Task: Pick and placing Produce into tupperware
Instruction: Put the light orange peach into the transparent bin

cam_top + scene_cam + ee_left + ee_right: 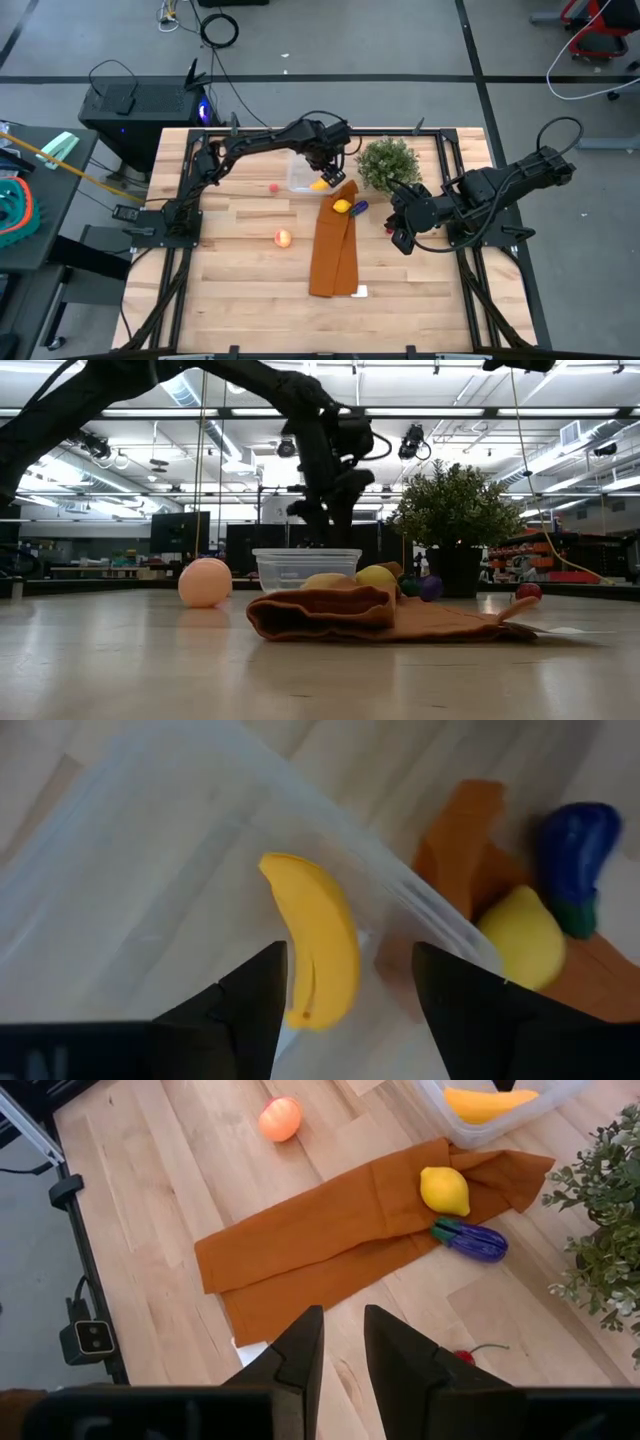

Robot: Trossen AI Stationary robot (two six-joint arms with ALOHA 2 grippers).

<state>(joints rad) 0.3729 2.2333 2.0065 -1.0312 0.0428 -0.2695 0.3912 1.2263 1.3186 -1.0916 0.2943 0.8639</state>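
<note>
High view: left gripper [322, 170] sits over the box [300, 172] at the table's far middle, banana [320, 184] at the box's near corner. Lemon [342, 207] lies on the cloth and purple piece [359, 206] at its edge, just beside each other. Peach fruit [283, 238] is out on bare wood, a small red piece [274, 187] left of the box. Right gripper [401, 232] waits near the plant [388, 164].

Low view: box behind the cloth, left arm above it.

Left wrist: fingers [250, 995] apart, nothing held, banana lying inside the box under them.

Right wrist: fingers [300, 1345] a narrow gap apart, empty, above cloth and wood.
</note>
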